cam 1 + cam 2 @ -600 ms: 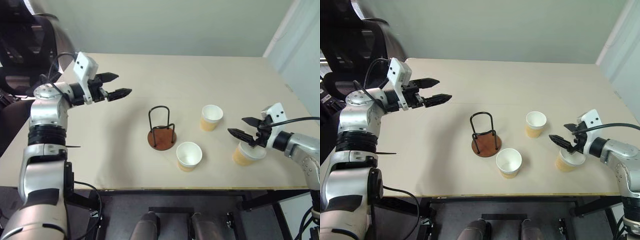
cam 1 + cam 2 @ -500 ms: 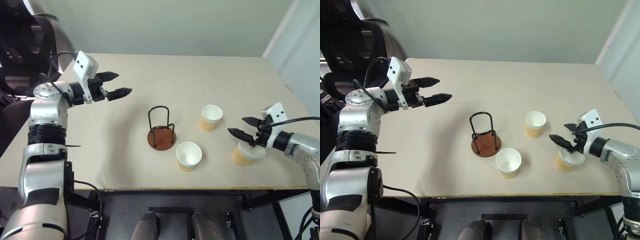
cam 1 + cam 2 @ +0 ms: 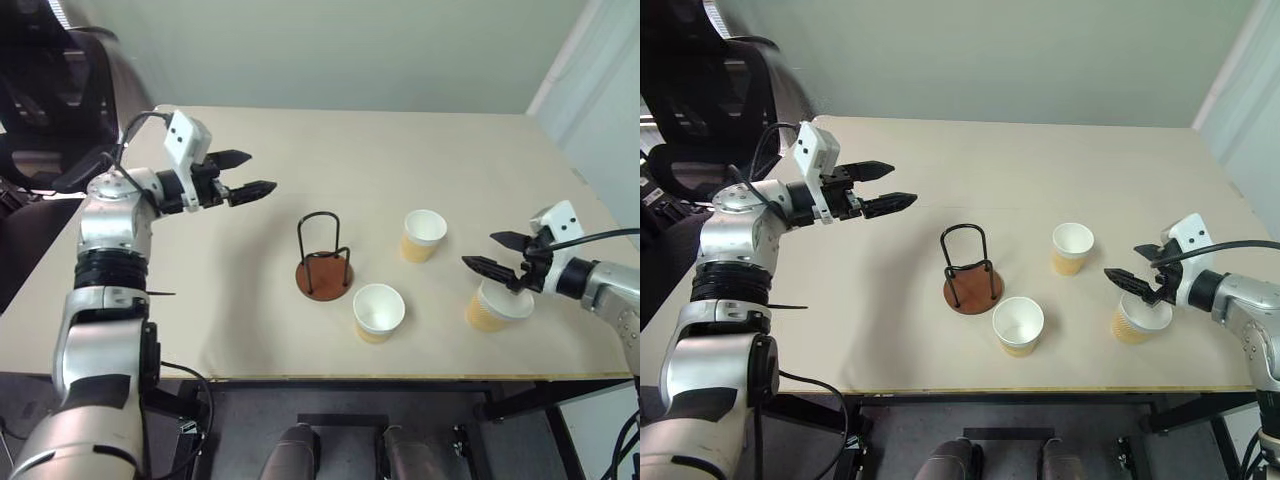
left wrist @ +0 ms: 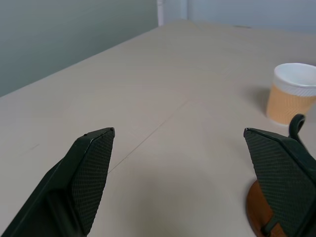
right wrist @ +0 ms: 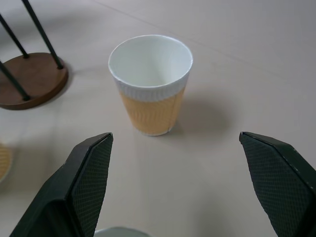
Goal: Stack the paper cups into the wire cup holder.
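Three paper cups stand upright on the surface (image 3: 250, 340): one (image 3: 423, 235) beyond, one (image 3: 378, 312) just in front of the wire cup holder (image 3: 323, 257), and the nearest cup (image 3: 492, 308) under the right pincer (image 3: 500, 256). That pincer is wide and empty, well above the rim. It should drop squarely around the cup wall and close gently so the paper does not crush. The left pincer (image 3: 254, 173) hangs wide, well apart.

Head cameras overlook table (image 3: 250, 330); wrist cameras skim it.
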`<state>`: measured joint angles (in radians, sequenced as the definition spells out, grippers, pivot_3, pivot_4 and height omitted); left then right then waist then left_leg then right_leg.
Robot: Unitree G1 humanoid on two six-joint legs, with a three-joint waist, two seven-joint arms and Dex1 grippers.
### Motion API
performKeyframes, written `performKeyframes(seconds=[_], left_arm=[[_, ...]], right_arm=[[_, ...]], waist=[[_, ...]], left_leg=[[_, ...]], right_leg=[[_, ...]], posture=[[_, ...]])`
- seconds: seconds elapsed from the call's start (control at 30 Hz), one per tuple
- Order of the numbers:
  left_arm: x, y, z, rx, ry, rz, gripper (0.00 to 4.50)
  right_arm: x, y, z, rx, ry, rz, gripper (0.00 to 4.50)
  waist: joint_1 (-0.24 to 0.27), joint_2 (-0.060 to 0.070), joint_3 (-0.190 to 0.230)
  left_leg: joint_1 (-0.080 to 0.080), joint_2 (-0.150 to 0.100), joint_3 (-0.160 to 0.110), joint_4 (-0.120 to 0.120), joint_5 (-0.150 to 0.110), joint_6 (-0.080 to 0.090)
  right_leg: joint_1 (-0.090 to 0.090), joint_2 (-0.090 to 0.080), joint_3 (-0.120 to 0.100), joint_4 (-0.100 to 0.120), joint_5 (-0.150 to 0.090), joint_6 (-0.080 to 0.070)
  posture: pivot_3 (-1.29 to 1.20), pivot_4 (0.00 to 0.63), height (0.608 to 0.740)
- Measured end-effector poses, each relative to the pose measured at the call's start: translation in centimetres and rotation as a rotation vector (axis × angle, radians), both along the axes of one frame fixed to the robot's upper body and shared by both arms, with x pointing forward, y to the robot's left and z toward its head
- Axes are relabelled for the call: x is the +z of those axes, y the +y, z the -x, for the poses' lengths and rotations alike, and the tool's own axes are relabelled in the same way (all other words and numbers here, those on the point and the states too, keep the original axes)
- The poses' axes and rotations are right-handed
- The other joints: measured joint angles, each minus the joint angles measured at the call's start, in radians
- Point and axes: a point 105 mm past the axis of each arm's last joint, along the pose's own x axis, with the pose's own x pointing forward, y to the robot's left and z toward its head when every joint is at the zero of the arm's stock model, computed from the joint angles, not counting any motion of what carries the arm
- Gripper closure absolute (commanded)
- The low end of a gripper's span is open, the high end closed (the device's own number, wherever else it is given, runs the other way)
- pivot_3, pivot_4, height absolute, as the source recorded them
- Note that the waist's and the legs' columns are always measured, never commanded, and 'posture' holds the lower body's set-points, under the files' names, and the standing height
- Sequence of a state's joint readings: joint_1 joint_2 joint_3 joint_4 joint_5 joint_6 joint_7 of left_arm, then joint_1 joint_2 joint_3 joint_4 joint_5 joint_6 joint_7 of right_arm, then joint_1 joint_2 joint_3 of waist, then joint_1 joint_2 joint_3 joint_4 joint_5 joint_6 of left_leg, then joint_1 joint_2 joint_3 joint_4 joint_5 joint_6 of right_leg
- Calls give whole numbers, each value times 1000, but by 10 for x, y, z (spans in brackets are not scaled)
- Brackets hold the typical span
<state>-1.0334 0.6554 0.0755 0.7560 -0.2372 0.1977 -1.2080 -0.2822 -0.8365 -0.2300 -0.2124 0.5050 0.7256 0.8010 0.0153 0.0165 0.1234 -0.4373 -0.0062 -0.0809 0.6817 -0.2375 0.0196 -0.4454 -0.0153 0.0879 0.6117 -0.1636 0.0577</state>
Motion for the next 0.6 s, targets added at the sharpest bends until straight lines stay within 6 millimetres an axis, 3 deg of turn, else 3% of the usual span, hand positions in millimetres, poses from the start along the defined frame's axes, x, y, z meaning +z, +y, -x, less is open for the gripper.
performKeyframes(seconds=[0.13, 0.27, 0.37, 0.6], left_arm=[[-3, -19, 3, -124, 25, -36, 20], [-19, -27, 10, -227, 73, -140, 20], [-29, -22, 13, -249, 95, -211, 20], [-31, -3, 13, -205, 103, -254, 20]], right_arm=[[5, 8, 9, 32, -5, 6, 328], [5, 11, 14, 44, 11, -1, 328], [6, 8, 14, 37, 13, 11, 328], [8, 6, 15, 32, 23, 17, 328]], waist=[[1, 0, 0], [0, 0, 0], [-2, 0, 0], [-1, 0, 0]], left_leg=[[0, 0, 0, 0, 0, 0], [0, 0, 0, 0, 0, 0], [0, 0, 0, 0, 0, 0], [-1, 0, 0, 0, 0, 1]], right_leg=[[0, 0, 0, 0, 0, 0], [0, 0, 0, 0, 0, 1], [0, 0, 0, 0, 1, 2], [0, 0, 0, -1, 0, 2]], posture=[[0, 150, 740], [0, 150, 740], [0, 150, 740], [0, 150, 740]])
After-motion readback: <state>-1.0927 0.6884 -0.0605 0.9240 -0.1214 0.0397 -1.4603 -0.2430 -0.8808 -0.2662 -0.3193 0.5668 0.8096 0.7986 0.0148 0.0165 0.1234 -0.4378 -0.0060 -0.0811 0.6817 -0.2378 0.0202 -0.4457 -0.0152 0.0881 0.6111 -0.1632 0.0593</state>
